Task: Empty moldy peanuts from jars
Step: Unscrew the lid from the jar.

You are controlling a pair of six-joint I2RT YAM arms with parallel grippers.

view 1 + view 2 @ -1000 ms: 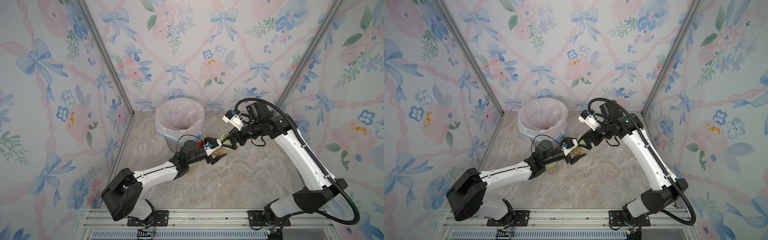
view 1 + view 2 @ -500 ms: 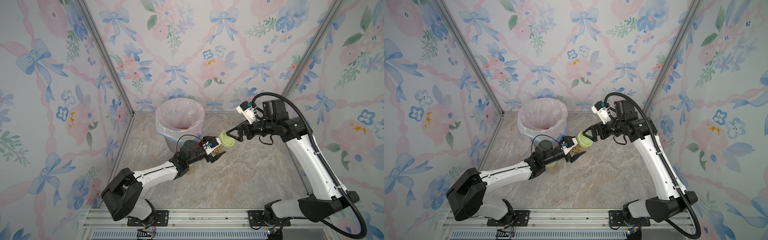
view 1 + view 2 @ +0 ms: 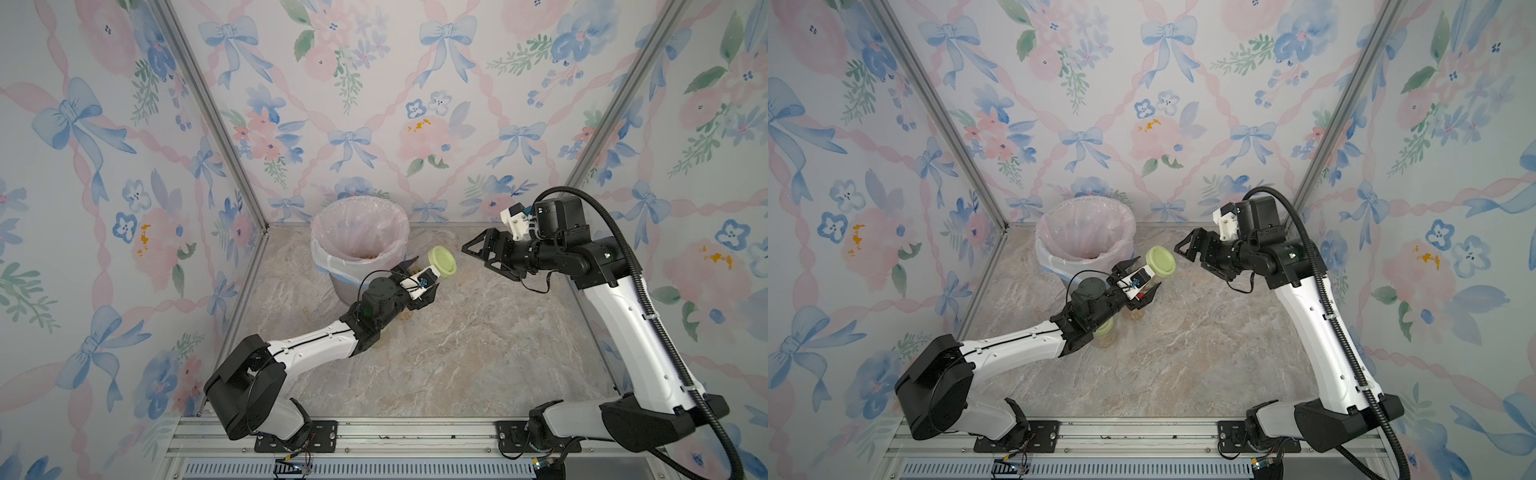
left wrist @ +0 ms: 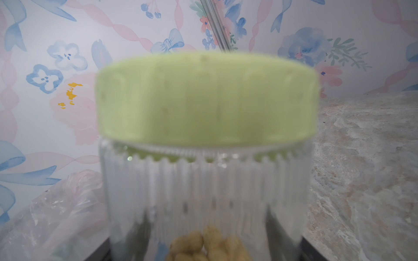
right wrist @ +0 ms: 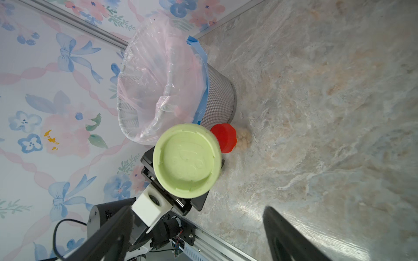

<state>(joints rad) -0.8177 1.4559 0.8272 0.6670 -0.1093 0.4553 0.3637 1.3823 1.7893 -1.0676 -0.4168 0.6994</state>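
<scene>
bin (image 3: 359, 232) at tabletop's far edge; left gripper (image 3: 424, 275) jaws clamp green-lidded jar (image 4: 203, 192) roughly upright just beside bin, peanuts (image 4: 208, 246) inside, lid (image 5: 186, 162) on; right gripper (image 3: 476, 257) jaws spread, now backed off the lid they met a second ago

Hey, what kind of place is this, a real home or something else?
Probably a staged robot test booth, not a home: floral wallpaper panels in aluminium framing, two robot arms bolted to a front rail, and a marble-look tabletop holding a bag-lined bin.
</scene>
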